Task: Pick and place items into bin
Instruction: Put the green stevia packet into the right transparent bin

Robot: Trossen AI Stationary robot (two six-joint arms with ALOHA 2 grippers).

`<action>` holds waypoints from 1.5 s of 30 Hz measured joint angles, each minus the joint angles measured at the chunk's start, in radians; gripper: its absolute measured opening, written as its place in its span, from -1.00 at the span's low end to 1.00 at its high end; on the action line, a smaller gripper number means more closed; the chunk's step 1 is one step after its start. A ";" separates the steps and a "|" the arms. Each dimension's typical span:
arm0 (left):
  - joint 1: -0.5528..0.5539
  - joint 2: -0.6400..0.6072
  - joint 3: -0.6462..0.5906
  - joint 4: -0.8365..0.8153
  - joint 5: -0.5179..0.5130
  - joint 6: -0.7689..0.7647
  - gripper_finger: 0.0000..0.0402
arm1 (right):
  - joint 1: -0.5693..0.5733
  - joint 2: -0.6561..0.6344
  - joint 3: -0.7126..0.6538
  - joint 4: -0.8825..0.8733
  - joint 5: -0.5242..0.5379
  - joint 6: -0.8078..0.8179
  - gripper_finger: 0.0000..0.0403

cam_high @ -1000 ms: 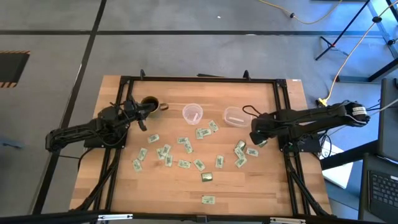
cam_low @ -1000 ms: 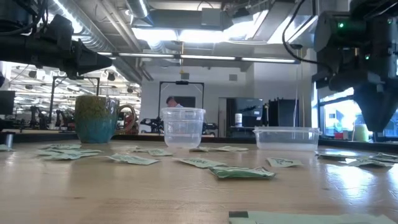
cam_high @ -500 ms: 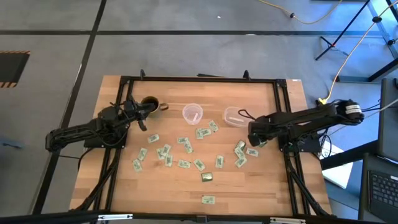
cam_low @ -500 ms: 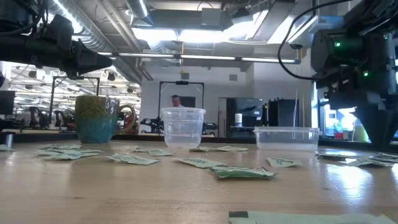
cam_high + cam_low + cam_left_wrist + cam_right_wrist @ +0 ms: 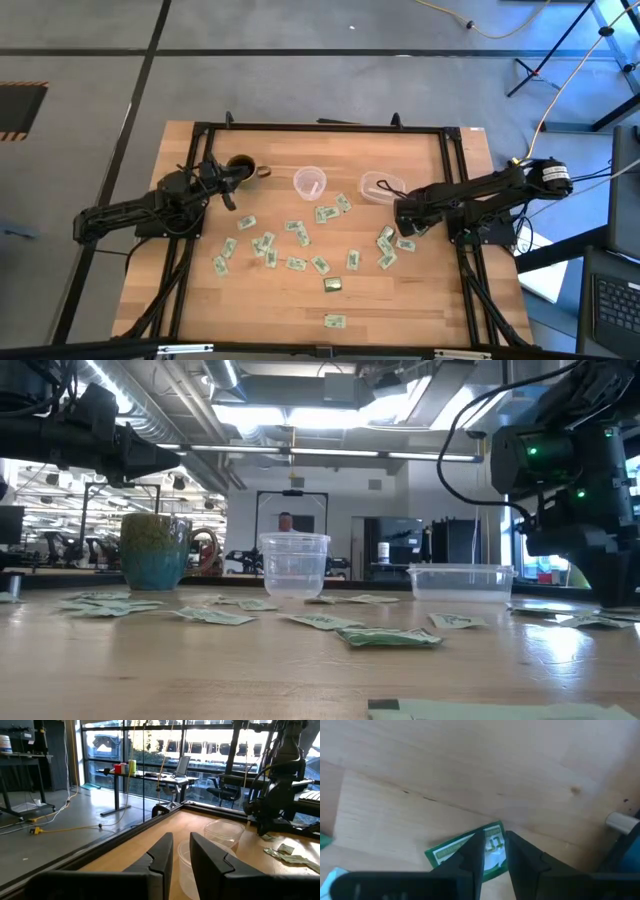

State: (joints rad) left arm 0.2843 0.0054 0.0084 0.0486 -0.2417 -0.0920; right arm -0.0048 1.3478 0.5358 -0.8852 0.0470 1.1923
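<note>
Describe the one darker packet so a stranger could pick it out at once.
Start at the clear cup on the wooden table; come straight toward the near edge, past the scattered packets. The olive-gold packet lies there, alone in being dark, not green-and-white.

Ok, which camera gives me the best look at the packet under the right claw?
The right wrist view: the packet lies low in the frame between the right claw fingers, its print visible. The high view shows only a small green fleck beside the claw. The low view hides it behind the arm. The left wrist view shows nothing clear.
</note>
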 joint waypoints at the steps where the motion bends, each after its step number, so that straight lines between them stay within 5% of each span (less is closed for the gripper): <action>1: 0.000 0.000 0.000 0.000 0.000 0.000 -0.71 | 0.000 0.008 0.000 0.000 -0.003 0.000 -0.59; 20: 0.000 0.000 0.000 0.000 0.000 0.000 -0.71 | 0.000 0.026 -0.001 0.007 -0.012 0.000 -0.61; 35: 0.000 0.000 0.000 0.000 0.000 0.000 -0.71 | 0.000 0.028 -0.001 0.013 -0.014 -0.038 -0.98; 45: 0.000 0.000 0.000 0.000 0.000 0.000 -0.71 | 0.000 0.035 0.136 -0.168 0.039 -0.149 -0.99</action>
State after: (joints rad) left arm 0.2842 0.0051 0.0084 0.0486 -0.2417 -0.0918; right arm -0.0044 1.3827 0.6714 -1.0537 0.0860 1.0436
